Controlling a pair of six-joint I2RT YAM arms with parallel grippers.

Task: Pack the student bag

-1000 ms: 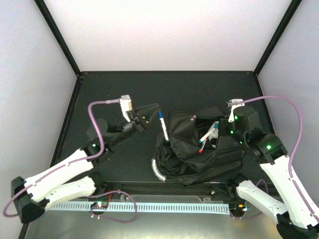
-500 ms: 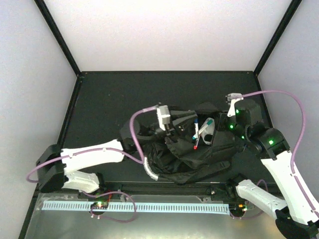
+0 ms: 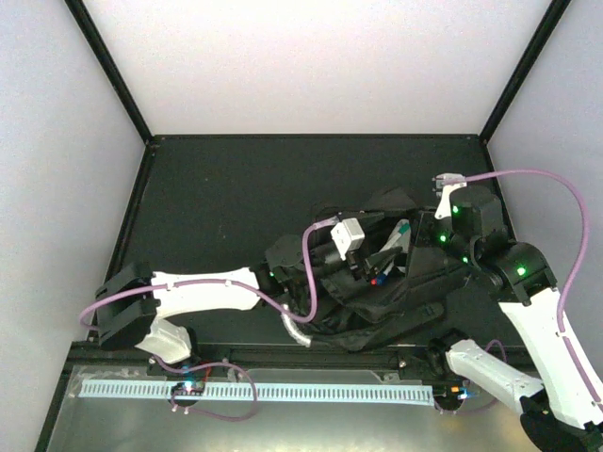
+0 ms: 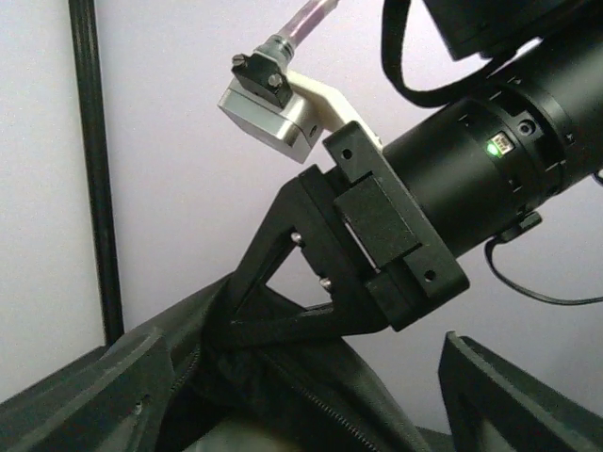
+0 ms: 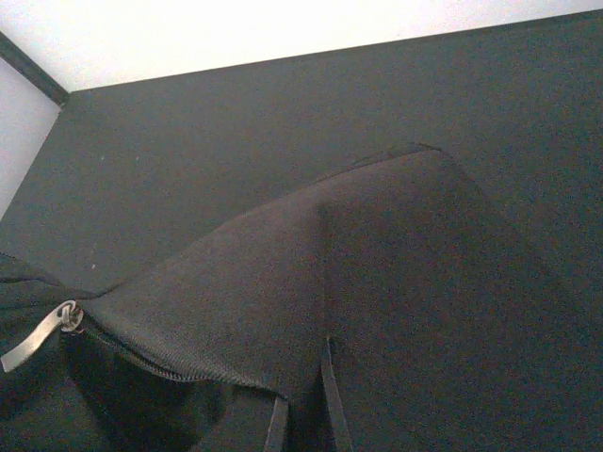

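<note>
**A:** Where is the student bag (image 3: 419, 294)?

**B:** It lies slumped right of the middle of the table (image 3: 217, 198). Its long axis runs roughly left to right, and its mouth faces up.

**A:** And the arms?

**B:** The left gripper (image 4: 306, 391) hangs directly over the mouth, jaws wide, nothing between them. The right gripper (image 3: 399, 237) sits at the far rim and seems to be pinching fabric upward. So 1 arm props, and the left is nearer for loading.
</note>
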